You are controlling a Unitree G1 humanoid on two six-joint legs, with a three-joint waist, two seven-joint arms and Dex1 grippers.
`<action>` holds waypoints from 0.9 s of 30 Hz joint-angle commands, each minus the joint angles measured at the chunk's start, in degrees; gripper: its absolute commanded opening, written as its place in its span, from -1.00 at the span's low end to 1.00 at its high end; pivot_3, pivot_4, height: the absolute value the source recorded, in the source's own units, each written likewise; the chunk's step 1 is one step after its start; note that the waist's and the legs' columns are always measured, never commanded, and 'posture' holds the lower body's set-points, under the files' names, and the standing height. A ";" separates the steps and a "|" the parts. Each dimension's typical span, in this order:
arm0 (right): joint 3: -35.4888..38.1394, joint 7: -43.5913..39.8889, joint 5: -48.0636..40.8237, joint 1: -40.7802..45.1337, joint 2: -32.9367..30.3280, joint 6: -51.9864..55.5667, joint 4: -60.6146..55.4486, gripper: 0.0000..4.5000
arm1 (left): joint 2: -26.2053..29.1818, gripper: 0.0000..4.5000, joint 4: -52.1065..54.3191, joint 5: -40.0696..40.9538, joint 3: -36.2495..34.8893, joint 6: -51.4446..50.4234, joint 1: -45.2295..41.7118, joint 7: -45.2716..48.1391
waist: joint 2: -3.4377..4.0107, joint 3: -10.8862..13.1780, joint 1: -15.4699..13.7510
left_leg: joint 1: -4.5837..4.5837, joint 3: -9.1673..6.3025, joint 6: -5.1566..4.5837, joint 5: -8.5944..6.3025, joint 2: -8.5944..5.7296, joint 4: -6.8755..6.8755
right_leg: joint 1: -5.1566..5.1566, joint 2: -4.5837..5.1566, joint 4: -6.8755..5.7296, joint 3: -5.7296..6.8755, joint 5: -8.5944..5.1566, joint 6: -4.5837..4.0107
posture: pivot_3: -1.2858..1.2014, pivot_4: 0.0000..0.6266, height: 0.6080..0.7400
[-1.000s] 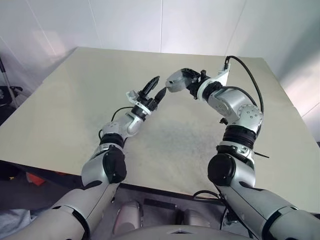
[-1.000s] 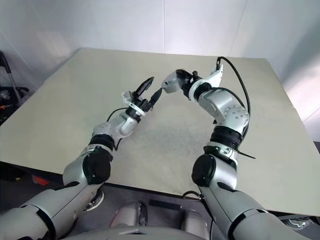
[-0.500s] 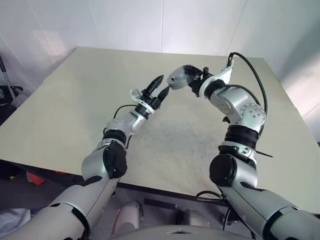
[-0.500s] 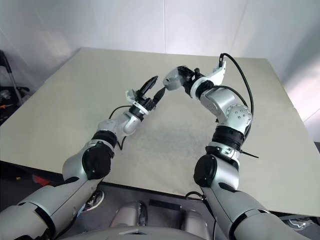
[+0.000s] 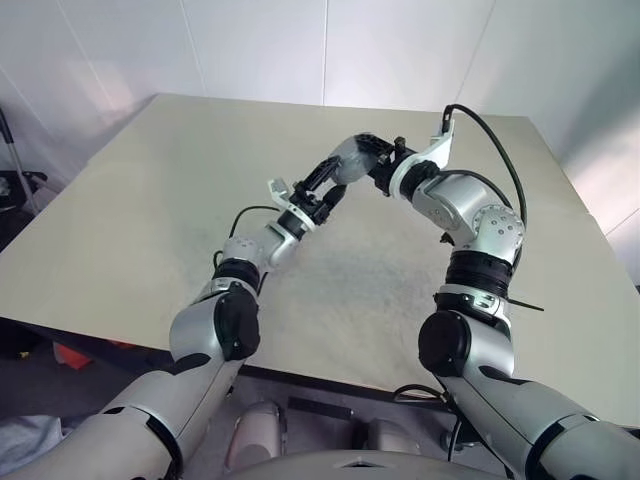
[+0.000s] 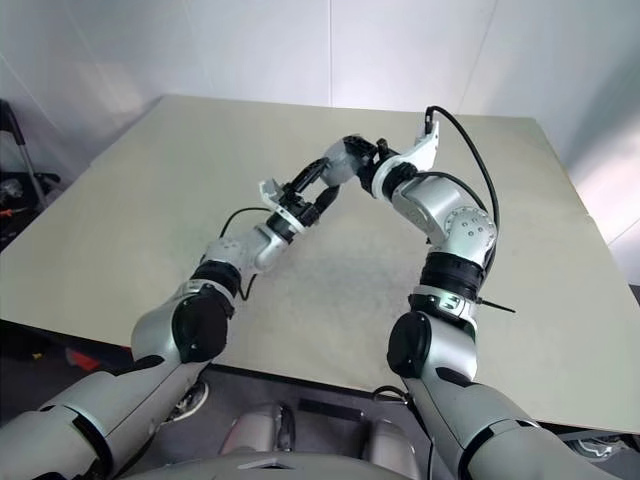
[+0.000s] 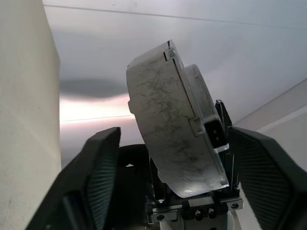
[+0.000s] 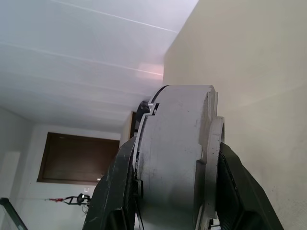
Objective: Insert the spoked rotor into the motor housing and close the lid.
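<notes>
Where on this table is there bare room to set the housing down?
The table shows bare top on both sides of the arms and toward the far edge. The crowded spot is mid-table, where the left hand straddles the motor housing held by the right hand.

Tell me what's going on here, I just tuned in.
The right tool holds the grey motor housing up in the air over the table, clamped between its two fingers. The left tool has its fingers spread wide on either side of the housing without pinching it. From these angles I can't tell whether the rotor or lid is in place.
</notes>
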State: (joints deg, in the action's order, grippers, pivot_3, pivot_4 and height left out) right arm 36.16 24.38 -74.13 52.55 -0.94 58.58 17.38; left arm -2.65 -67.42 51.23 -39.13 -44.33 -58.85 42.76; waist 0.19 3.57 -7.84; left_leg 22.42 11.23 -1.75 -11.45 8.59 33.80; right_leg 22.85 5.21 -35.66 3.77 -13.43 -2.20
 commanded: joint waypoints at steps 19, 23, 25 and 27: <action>-2.68 -1.25 -4.14 1.33 -2.08 -0.09 -3.04 0.02 | -1.77 0.99 -5.00 4.82 -7.82 0.30 -7.30 -0.67 | 0.00 0.00 -0.22 | 0.23 0.00 -0.19 -0.12 0.09 0.43 | 0.03 0.03 -0.09 0.06 0.01 0.01 | 0.03 -1.00 1.00; -2.95 -0.48 -4.62 1.12 -2.44 -0.02 -3.43 0.02 | -2.69 0.99 -5.57 5.43 -9.17 2.10 -7.88 -0.74 | 0.00 0.00 -0.53 | 0.23 0.00 -0.19 -0.12 0.09 0.43 | 0.04 0.03 -0.09 0.06 0.01 0.01 | 0.03 -1.00 1.00; -3.06 -0.21 -4.86 0.97 -2.56 -0.08 -3.61 0.02 | -2.84 0.81 -5.63 5.43 -9.58 2.37 -7.84 -0.65 | 0.00 0.00 -0.64 | 0.23 -0.01 -0.19 -0.12 0.09 0.43 | 0.04 0.03 -0.09 0.06 0.01 0.01 | 0.03 -1.00 1.00; -3.18 0.18 -5.16 0.65 -2.75 -0.15 -3.78 0.02 | -2.90 0.56 -5.66 5.72 -10.12 2.44 -7.68 -0.43 | 0.00 0.00 -0.73 | 0.23 0.00 -0.19 -0.12 0.10 0.43 | 0.05 0.03 -0.10 0.07 0.01 0.01 | 0.03 -1.00 1.00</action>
State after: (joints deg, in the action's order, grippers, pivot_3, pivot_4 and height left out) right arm 33.29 24.58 -76.89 51.97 -2.82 58.74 17.16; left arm -5.77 -74.11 55.21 -48.13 -42.23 -64.73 41.48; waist 0.18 3.57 -8.57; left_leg 22.66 11.23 -1.94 -11.57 8.69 34.23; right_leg 22.90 5.24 -35.76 3.83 -13.42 -2.19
